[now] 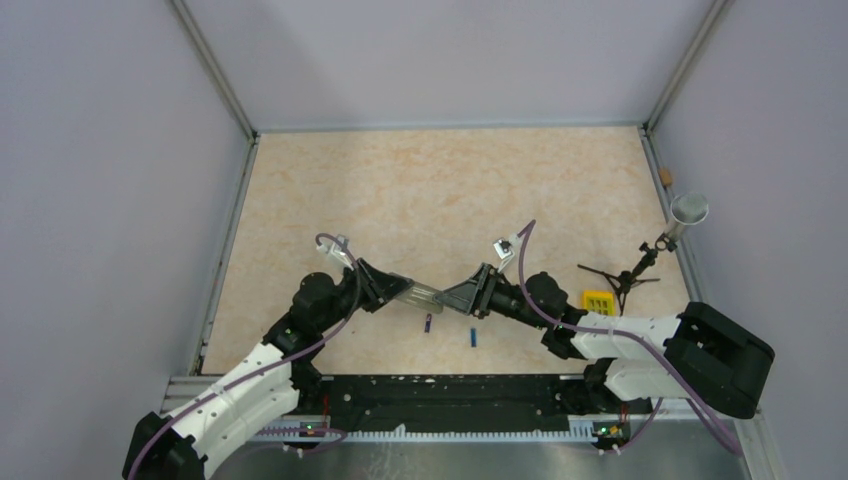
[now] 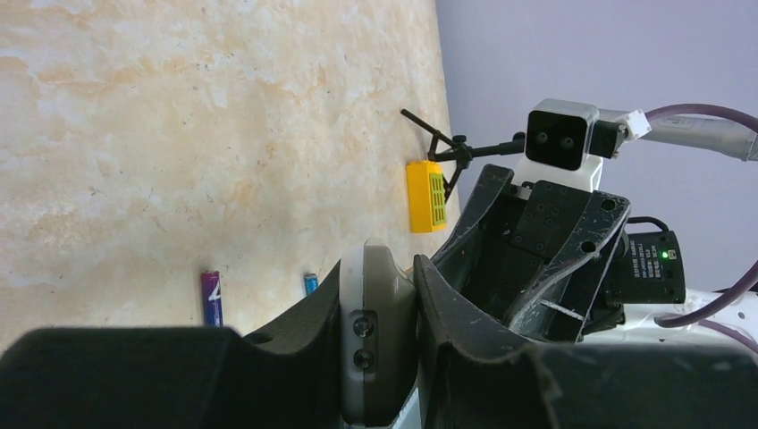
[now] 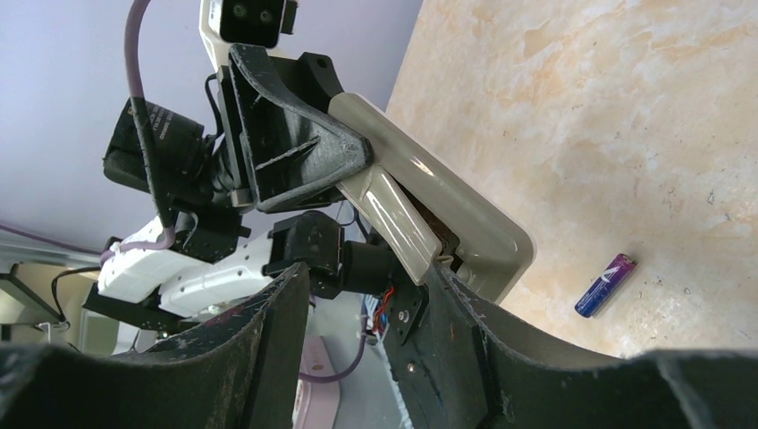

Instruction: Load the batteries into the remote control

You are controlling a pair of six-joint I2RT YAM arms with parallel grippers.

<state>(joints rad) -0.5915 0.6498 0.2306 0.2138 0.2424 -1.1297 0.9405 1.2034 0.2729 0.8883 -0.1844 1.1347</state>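
While the left gripper [image 1: 393,287] reached in from the near left, its black fingers [image 2: 286,349] were pinching the slim, pale-grey rectangular plastic remote control [image 1: 425,294] across its thin sides. The remote was held between the two arms, over the near middle of the beige marbled tabletop [image 1: 440,190]. From the left wrist it showed edge-on, clamped tight with no gap on either side.

Just nearer than the remote, the two tiny slim cylindrical batteries [image 1: 428,322], one purple and one blue, lay loose on the table. The left one sat under the remote's middle, and the right one [image 1: 472,336] sat a little nearer and to the right. They lay near each other but apart, and no finger touched either.

The right gripper [image 1: 470,295] met the remote's right end. Its dark fingers [image 3: 474,357] stood spread, one close against the remote's edge and the other with a clear gap beside it.

Farther right, a small yellow plastic block [image 1: 598,300] rested on the table just beside a black tripod stand [image 1: 625,280]. The stand carried a silver cup-shaped head [image 1: 689,208] near the right wall.
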